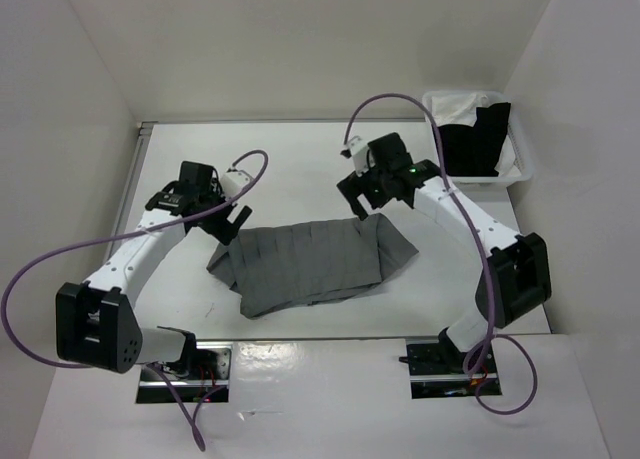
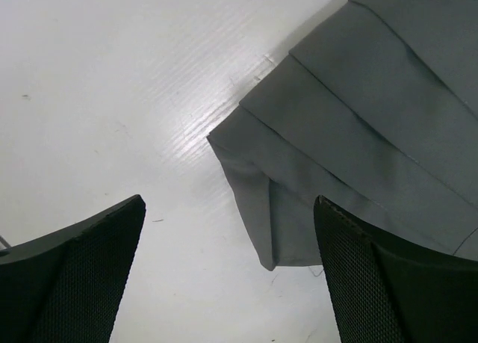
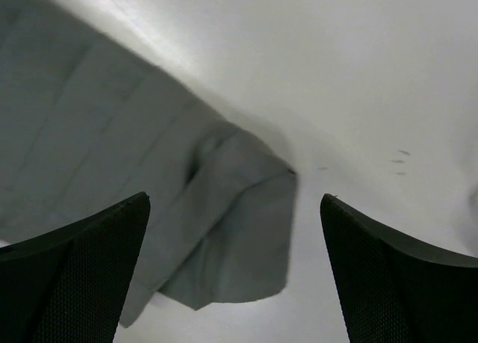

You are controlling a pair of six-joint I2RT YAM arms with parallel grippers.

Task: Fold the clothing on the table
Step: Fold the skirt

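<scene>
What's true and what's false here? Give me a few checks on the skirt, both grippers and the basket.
1. The skirt lies on the table. True.
2. The left gripper is shut on the skirt. False: it is open and empty, above a corner of the skirt.
3. The right gripper is open. True.
4. The basket is empty. False: it holds a black garment and a white garment.
</scene>
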